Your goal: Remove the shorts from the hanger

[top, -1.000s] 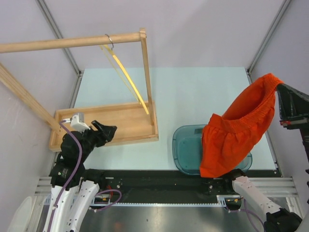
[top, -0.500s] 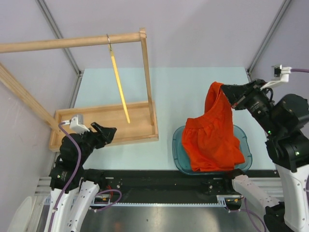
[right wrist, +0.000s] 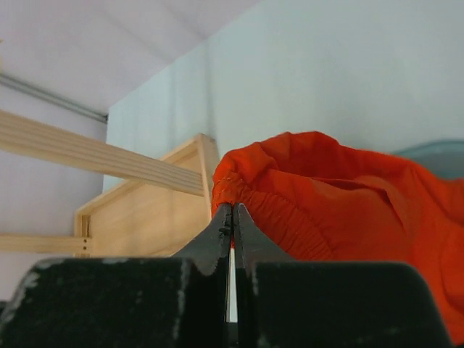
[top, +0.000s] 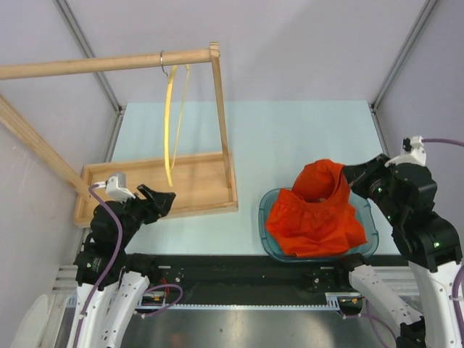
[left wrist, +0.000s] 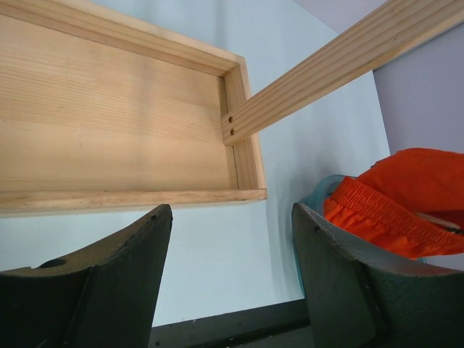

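Observation:
The orange-red shorts [top: 314,210] lie mostly in the teal tub [top: 366,210], with one part of the waistband held up. My right gripper [top: 346,176] is shut on that waistband; in the right wrist view the closed tips [right wrist: 233,212] pinch the gathered edge of the shorts [right wrist: 326,188]. The pale-yellow hanger [top: 172,119] hangs bare by its silver hook from the wooden rail [top: 109,63], far left of the shorts. My left gripper [top: 161,198] is open and empty, well above the table near the wooden tray's front edge; its fingers [left wrist: 123,275] frame bare table, with the shorts [left wrist: 399,203] at right.
The wooden rack has an upright post [top: 221,116] and a shallow tray base [top: 203,190] at left, seen up close in the left wrist view [left wrist: 109,130]. Another upright post stands at the tray's left end. The black rail [top: 239,275] runs along the near edge.
My right gripper has swung down and toward the tub, lowering the shorts from hanging high at the right into the tub. The bare hanger is swinging on the rail. The left arm stayed put.

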Robot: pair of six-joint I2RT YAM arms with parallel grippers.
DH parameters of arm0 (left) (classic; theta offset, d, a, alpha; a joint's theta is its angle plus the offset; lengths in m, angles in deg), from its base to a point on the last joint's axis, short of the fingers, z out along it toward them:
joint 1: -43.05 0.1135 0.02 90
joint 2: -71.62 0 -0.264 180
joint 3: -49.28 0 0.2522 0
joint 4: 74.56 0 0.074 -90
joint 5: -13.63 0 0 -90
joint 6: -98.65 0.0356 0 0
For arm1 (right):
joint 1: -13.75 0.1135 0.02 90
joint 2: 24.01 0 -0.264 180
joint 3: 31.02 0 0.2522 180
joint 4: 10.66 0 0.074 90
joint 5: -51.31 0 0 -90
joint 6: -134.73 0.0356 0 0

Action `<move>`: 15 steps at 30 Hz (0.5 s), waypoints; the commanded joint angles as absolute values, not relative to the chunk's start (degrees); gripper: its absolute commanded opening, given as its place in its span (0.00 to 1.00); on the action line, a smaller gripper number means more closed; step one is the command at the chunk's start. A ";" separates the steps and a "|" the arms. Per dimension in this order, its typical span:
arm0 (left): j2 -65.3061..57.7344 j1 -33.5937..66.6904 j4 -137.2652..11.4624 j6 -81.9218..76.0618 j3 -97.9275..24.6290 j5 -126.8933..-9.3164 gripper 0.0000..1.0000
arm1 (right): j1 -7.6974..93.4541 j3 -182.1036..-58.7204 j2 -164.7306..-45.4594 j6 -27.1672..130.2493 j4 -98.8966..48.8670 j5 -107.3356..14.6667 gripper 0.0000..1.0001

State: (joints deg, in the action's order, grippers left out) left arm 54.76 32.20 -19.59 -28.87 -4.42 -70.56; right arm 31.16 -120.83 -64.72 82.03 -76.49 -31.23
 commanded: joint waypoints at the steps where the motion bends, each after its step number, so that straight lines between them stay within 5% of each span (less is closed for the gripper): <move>1: 54.31 32.41 -22.12 -28.62 -3.77 -69.34 0.72 | 31.07 -113.54 -62.78 93.04 -86.19 -24.37 0.00; 10: 54.48 32.33 -24.06 -29.76 -0.78 -64.94 0.73 | 31.24 -88.22 -61.63 106.95 -81.82 -41.84 0.00; 15: 54.22 32.41 -24.58 -31.16 0.27 -61.17 0.73 | 31.77 -82.31 -63.82 107.83 -77.69 -41.43 0.00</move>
State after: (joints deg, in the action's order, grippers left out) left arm 54.58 32.20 -22.17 -29.59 -0.49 -65.32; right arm 31.18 -83.65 -63.39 104.73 -82.39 -39.03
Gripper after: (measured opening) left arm 0.725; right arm 0.009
